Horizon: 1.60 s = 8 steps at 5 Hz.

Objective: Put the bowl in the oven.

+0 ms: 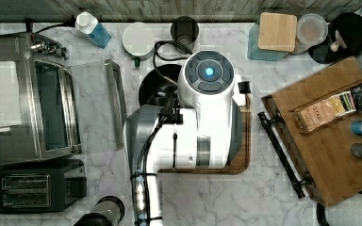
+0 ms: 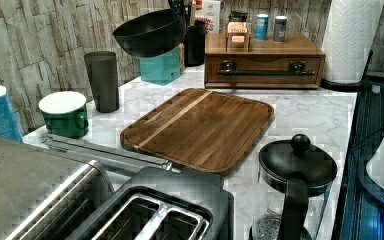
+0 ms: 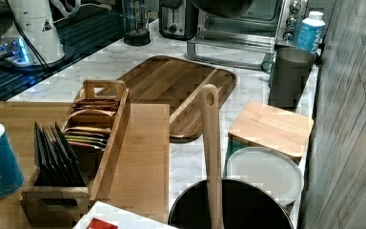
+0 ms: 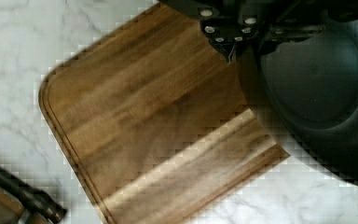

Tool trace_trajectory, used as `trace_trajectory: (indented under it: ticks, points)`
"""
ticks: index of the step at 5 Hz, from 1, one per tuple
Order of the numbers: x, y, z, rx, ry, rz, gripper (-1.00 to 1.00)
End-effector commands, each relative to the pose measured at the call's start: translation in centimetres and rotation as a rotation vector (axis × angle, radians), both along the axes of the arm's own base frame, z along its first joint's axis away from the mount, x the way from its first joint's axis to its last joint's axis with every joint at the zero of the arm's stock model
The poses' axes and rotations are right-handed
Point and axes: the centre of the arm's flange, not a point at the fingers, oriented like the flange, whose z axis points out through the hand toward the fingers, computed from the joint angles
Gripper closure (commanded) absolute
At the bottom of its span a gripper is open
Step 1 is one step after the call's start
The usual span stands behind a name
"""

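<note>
The fingers point(image 4: 224, 33) sit at the upper right of the wrist view, closed on the near rim of the bowl point(image 4: 317, 93). The grip is judged from the bowl hanging clear of everything below it rather than from a clean sight of the fingertips.

In the left view the bowl is at the top centre of the frame, tilted, high above the cutting board point(image 2: 200, 127) and the marble surface point(image 2: 310, 112). In the top view, its black rim peeks out just left of the arm point(image 1: 207, 117), at the frame's middle.

So the carry is the step in hand: bowl lifted, not yet delivered.

The oven point(image 1: 52, 108) stands at the left of the top view with its glass door point(image 1: 94, 108) dropped open toward the bowl. The next move likely calls for travelling toward that opening, lowering to rack height, levelling the bowl and clearing the door's handle.

The arm reaches over the board, wrist pointing down.
</note>
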Motion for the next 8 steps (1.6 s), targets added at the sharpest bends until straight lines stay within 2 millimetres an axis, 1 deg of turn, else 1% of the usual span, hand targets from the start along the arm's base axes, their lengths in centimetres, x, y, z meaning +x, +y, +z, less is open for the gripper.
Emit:
trace_trajectory:
  ticks: [1,2,3,4,5,7,8]
  points:
    - [4.6,5.1,1.0,0.055,-0.125,0.592,1.00]
    - [5.1,8.7,0.6,0.073,-0.176,0.765,1.00]
    - [5.0,11.8,0.0,0.114,-0.237,0.886,1.00]
    - [4.6,14.7,-0.3,0.145,-0.271,0.963,1.00]
    - [4.3,17.1,-0.4,0.125,-0.316,0.990,1.00]
    - [5.0,22.9,-2.4,0.059,-0.290,1.035,1.00]
    - [5.6,25.1,-3.3,0.070,-0.289,1.019,1.00]
